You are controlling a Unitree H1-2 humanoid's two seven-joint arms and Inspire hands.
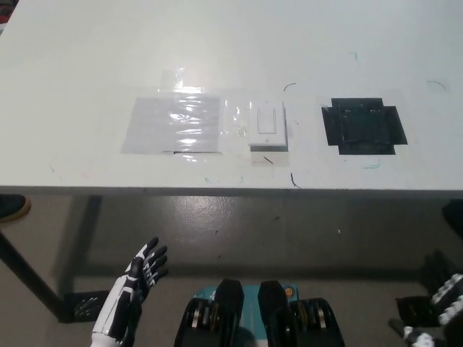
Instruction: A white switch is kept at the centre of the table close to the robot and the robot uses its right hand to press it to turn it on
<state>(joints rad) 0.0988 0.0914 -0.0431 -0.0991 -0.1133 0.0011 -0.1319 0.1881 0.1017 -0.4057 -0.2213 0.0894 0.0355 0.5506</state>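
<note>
The white switch lies flat on the white table, near the middle of its front edge, with nothing touching it. My black right hand shows at the bottom right corner, in front of the table's edge and well away from the switch, fingers apart and holding nothing. Low at the bottom left, also in front of the table, my white left hand rests open.
A shiny clear plastic patch is taped just left of the switch. A black taped square lies to its right. The table's front edge runs across the picture, and a dark table leg stands at the lower left.
</note>
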